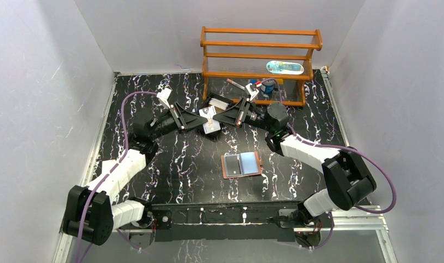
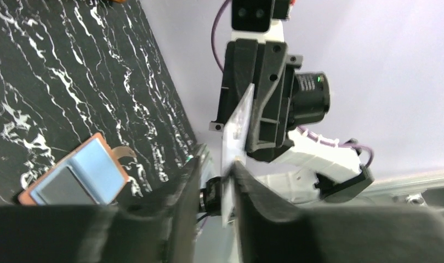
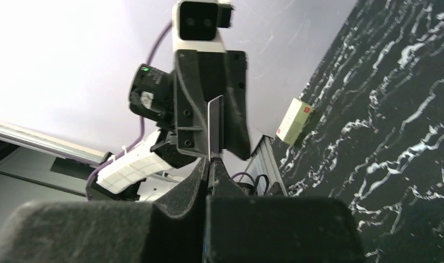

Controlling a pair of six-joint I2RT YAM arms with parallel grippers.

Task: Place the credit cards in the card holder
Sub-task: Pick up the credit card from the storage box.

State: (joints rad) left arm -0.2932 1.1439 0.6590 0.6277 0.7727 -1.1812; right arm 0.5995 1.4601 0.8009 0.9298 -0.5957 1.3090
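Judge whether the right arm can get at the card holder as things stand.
Probably yes: the card holder lies open and uncovered near it, though the right claw is shut on a card.

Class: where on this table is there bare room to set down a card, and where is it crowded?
Free: the table front-left, between the left arm and the card holder; the back-left corner. Crowded: mid-back, where the left gripper and right gripper meet at a credit card before the wooden rack.
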